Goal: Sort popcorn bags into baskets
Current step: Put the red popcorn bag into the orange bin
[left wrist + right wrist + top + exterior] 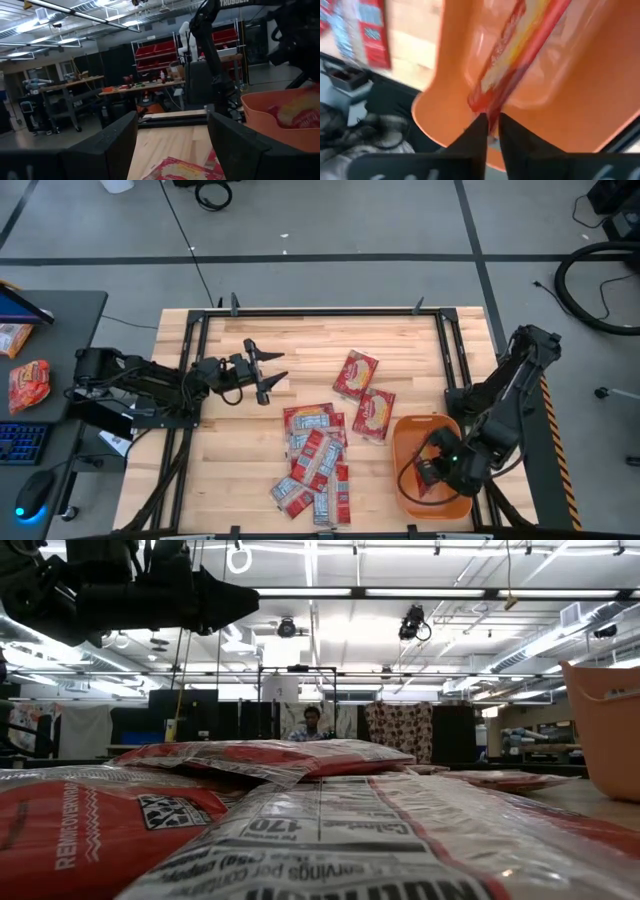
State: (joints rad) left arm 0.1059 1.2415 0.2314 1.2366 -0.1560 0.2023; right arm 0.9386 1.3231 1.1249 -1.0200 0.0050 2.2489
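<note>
Right gripper [490, 125]: narrow, pinching a popcorn bag's [520, 55] edge over the basket [408, 442]; the bag may snag on release. Left gripper [262, 370]: wide, idle.

Bare desk [400, 340] from 10 to 2 o'clock gives free passage. Popcorn bags [315, 465] crowd centre to 6 o'clock. Orange basket [405, 442] and right end effector [432, 472] block 4 o'clock.
</note>
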